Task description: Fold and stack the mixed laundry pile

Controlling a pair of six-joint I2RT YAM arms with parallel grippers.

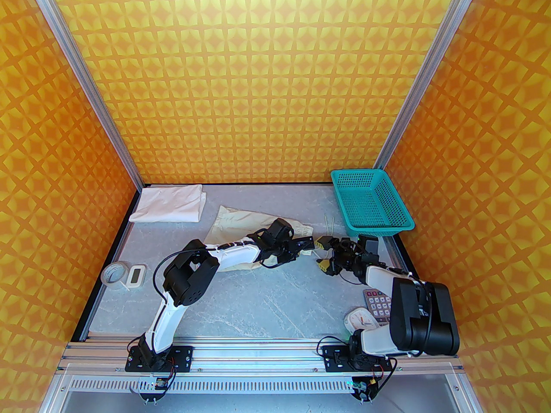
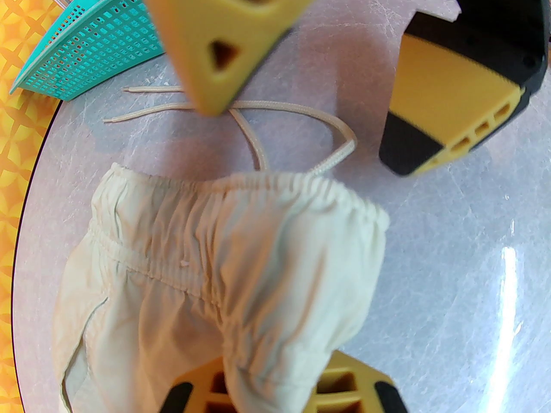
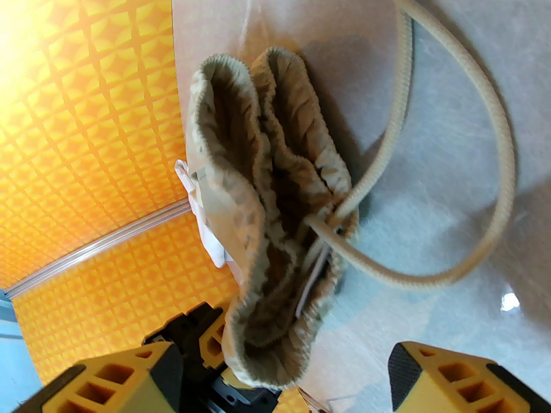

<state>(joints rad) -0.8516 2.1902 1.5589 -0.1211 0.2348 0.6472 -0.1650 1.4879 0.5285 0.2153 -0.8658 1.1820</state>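
Laundry on the grey table (image 1: 258, 308) is 2 garments. A white T-shirt (image 1: 170, 203) lies folded flat at the far left corner; any lettering on it is too small to read. The pale greenish-cream shorts (image 1: 230, 226) lie near it to the right, apart from it, with their legs spread on the table under the left arm and the gathered elastic waist turned toward a teal plastic mesh basket (image 1: 372, 202) at the far right.

The left gripper (image 2: 275, 385) is clamped tight on the bunched waistband, cloth pinched between its 2 yellow fingers. The right gripper (image 3: 284, 359) faces it from just beside, its fingers spread wide and holding nothing. The cream drawstring (image 2: 292, 108) loops out of the waist, and its 2 ends lie on the table near the basket.

A white sewn-in label (image 3: 202, 213) shows inside the waistband in the right wrist view, its print unreadable. A tape roll (image 1: 112, 275) and a small white display unit (image 1: 137, 275) sit at the left edge. A calculator (image 1: 378, 303) lies by the right arm, its key markings too small to read.
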